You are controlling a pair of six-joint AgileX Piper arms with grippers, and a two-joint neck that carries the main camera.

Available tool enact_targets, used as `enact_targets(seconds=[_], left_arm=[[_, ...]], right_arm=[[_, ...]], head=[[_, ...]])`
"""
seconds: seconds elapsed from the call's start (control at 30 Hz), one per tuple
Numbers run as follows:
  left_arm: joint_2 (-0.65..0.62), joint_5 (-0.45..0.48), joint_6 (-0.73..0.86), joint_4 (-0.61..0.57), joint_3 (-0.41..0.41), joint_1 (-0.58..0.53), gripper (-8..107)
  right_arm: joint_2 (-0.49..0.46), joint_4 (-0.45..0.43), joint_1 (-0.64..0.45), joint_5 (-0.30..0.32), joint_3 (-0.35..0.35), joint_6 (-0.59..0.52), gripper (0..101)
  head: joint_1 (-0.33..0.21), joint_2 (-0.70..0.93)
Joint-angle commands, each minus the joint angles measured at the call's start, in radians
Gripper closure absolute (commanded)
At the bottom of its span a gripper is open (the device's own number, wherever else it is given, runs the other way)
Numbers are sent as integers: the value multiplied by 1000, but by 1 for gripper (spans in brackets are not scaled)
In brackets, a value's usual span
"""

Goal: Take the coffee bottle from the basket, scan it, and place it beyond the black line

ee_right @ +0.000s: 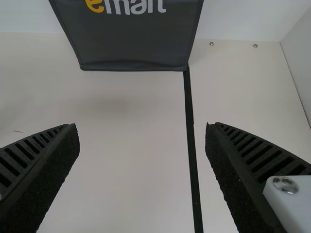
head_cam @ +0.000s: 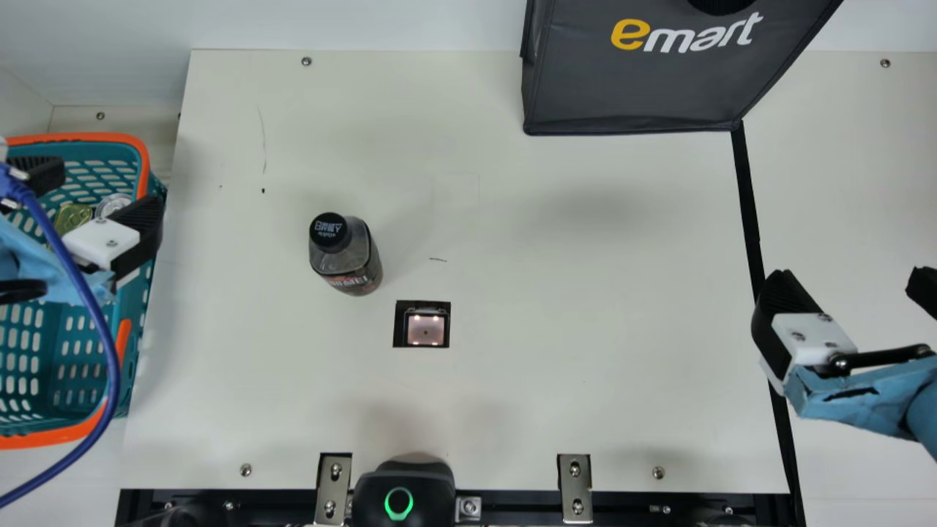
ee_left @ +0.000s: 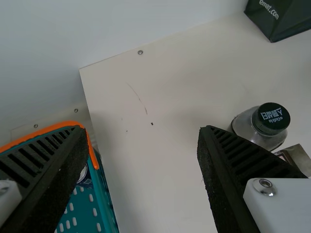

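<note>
The coffee bottle (head_cam: 350, 256), dark with a black cap, stands on the table left of centre in the main view, just up and left of the scanner window (head_cam: 425, 329). My left gripper (head_cam: 102, 194) is open above the basket (head_cam: 139, 366), left of the bottle. In the left wrist view, the left gripper (ee_left: 141, 131) has its fingers wide apart, and the bottle (ee_left: 265, 127) is beyond one finger. My right gripper (head_cam: 849, 282) hangs open by the black line (head_cam: 748, 197). The right gripper (ee_right: 143, 126) shows empty fingers in the right wrist view, the black line (ee_right: 191, 141) between them.
A dark shopping bag (head_cam: 637, 80) stands at the back, its corner at the black line's far end. Small items (head_cam: 73, 217) lie in the basket. A black device (head_cam: 402, 494) sits at the front edge. A blue cable hangs across the basket.
</note>
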Motion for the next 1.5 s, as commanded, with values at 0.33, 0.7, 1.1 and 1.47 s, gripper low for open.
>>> enact_targets(seconds=[0.33,0.7,1.1,1.47], left_arm=[[-4,-3,-28,18,-6,-34,9],[-15,20,-17,5,9,-110,9],[35,-36,-36,20,33,-268,9],[40,-209,-243,183,120,-491,9]], right_arm=[[0,0,0,0,0,0,10],[0,0,0,0,0,0,10],[0,0,0,0,0,0,10],[0,0,0,0,0,0,10]], head=[[-27,0],[-27,0],[-27,0],[-27,0]])
